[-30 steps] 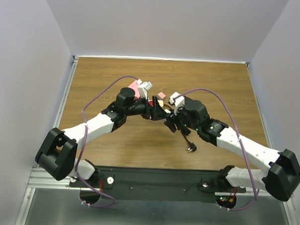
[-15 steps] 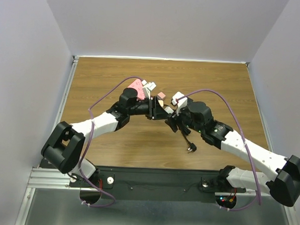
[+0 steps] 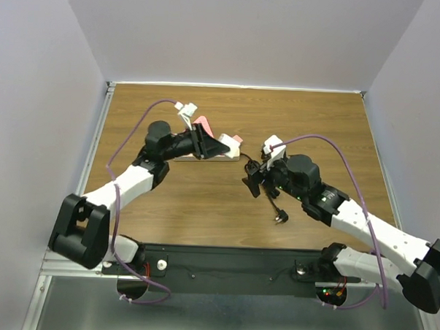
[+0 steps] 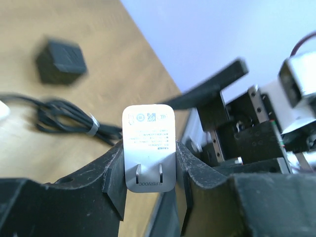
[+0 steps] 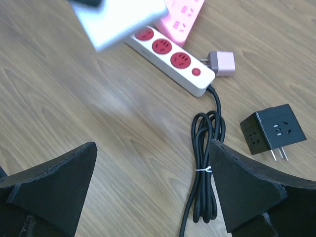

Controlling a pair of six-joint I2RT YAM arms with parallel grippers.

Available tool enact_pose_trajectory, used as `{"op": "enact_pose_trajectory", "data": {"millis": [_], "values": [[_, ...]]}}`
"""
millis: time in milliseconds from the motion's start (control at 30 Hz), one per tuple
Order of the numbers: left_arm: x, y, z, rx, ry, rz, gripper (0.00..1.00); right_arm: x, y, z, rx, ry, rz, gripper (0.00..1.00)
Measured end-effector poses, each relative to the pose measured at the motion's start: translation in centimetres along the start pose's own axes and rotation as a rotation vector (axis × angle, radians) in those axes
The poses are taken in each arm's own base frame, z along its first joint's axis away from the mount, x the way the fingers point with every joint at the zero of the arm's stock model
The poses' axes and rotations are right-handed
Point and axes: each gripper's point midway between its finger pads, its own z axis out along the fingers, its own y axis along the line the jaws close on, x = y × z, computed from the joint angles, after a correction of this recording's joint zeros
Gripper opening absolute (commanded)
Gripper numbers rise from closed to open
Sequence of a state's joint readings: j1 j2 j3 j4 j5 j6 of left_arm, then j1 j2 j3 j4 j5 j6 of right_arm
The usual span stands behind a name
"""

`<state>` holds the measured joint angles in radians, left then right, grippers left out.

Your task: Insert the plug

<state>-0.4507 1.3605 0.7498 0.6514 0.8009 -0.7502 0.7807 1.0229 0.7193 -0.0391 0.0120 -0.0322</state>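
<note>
My left gripper [image 4: 149, 165] is shut on a white plug [image 4: 149, 143], a flat charger block whose two metal prongs face the camera. In the top view the left gripper [image 3: 208, 144] holds that plug [image 3: 223, 143] high above the white power strip [image 3: 229, 157]. The right wrist view shows the strip [image 5: 168, 54] with red sockets lying on the wood, and the blurred white plug [image 5: 118, 17] hanging over its far end. My right gripper [image 5: 153, 182] stands open and empty above bare wood and the coiled cable, to the right of the strip [image 3: 254, 177].
A pink power strip [image 5: 185, 12] lies behind the white one, with a small pink adapter [image 5: 222, 63] beside its switch end. A black cube adapter [image 5: 269, 129] and the strip's bundled black cable [image 5: 207, 163] lie to the right. Walls enclose the table [image 3: 130, 205].
The left gripper shut on the white plug and swung back left with it. The right gripper opened, let the plug go and drew slightly right.
</note>
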Motion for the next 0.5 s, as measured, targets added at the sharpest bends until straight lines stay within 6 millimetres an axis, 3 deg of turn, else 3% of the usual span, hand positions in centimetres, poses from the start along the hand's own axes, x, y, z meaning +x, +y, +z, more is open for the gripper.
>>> {"op": "enact_pose_trajectory", "data": {"millis": [33,100,267,367,500], "values": [[-1.8,-0.1,-1.2,-0.007,-0.057,0.029,0.00,-0.4,0.0,-0.2,0.003,-0.016,0.007,1.00],[-3.4,-0.8,-2.3,-0.003,-0.105,0.065,0.00,-1.0,0.1,-0.2,0.005,-0.040,0.039,1.00],[-4.7,-2.1,-4.2,0.011,-0.161,0.135,0.00,-2.3,0.7,1.8,-0.033,-0.054,0.151,1.00],[-5.2,-2.6,-5.2,0.007,-0.187,0.172,0.00,-4.4,0.5,3.3,-0.103,-0.112,0.266,1.00],[-6.7,-3.6,-7.4,-0.012,-0.258,0.253,0.00,-8.6,-2.7,3.6,-0.176,-0.282,0.476,1.00]]}}
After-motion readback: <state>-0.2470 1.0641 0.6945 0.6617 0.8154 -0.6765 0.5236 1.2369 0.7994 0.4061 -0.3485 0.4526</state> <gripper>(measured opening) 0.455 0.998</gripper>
